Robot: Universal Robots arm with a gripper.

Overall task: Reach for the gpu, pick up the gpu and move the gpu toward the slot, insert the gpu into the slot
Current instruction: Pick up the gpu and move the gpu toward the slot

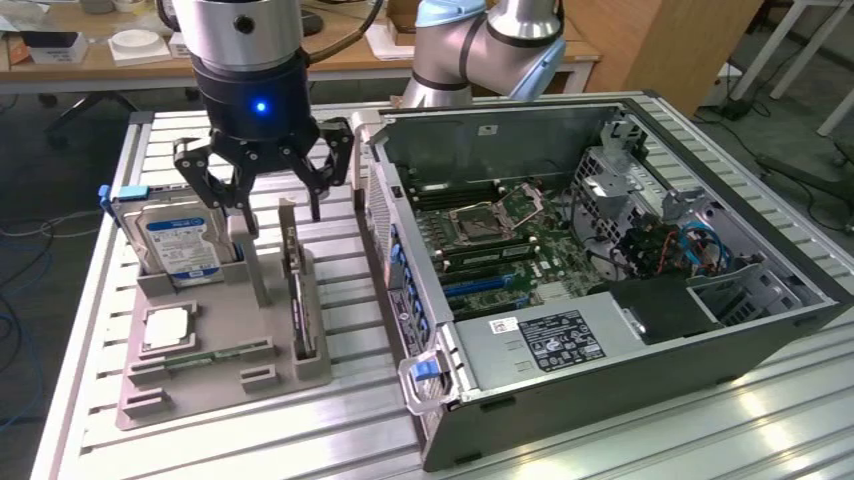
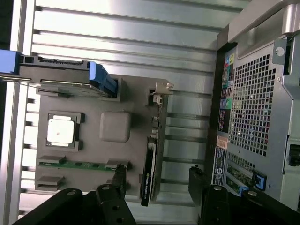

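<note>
**End effector open above the gpu**

End effector (image 1: 271,200) hovers with its fingers spread wide, gripping nothing. The gpu (image 1: 299,300) stands on edge directly beneath it in a grey holder (image 1: 200,385). This leaves the card's thin top edge exposed, so the fingers (image 2: 119,178) can straddle it. A hard drive (image 1: 180,245) stands just beside the end effector, with a processor chip (image 1: 167,328) lying flat below that. The open computer case (image 1: 601,330) sits on the far side of the gpu on the slatted surface (image 1: 334,430), so the card has not yet been lifted.

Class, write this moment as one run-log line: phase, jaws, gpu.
phase: reach | jaws: open, empty, over gpu | gpu: on edge in grey holder beside computer case
</note>
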